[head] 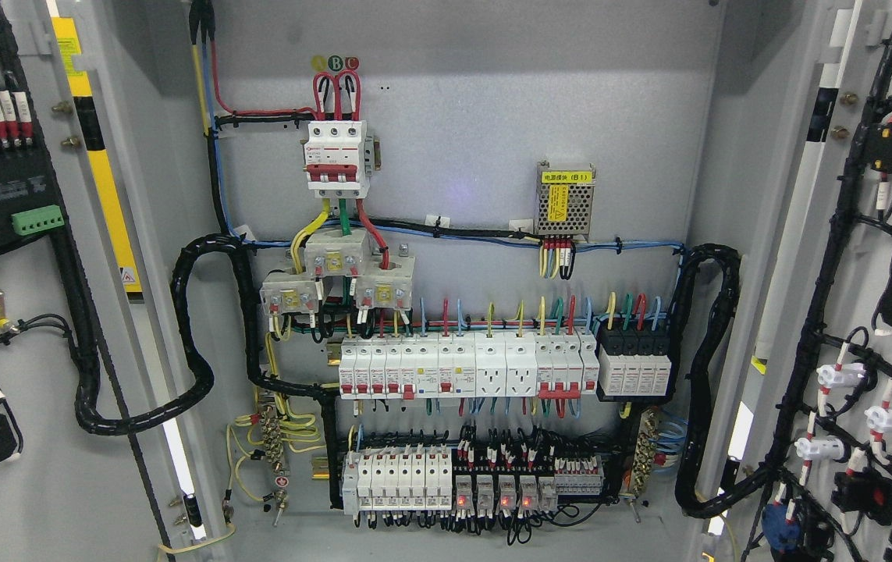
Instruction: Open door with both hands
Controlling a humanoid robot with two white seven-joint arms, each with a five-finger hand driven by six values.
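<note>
Head view shows an electrical cabinet with both doors already swung outward, so the opening step of the task appears, by judgement, complete. The left door [16, 328] stands along the left edge of the picture with its inner face toward the camera; the right door [867, 312] stands likewise along the right edge. Each door carries components on its inner face, and a black flexible conduit [180, 336] loops from the left door to the back panel [477, 117]; a matching conduit [707, 375] loops from the right door. The slack in these loops is presumably there to let the doors swing without straining the wiring. On the back panel, a three-pole main breaker [338, 160] sits near the top, with red, green and yellow leads dropping to three current transformers [336, 273] below it. A small power supply module [565, 201] is mounted toward the upper right. Two rows of breakers [461, 367] and relays [492, 492] occupy the lower half, arranged on rails so the wiring runs in tidy vertical drops. No robot hand is in view on either side, so neither hand's condition, released, clenched or grasping, can be told.
</note>
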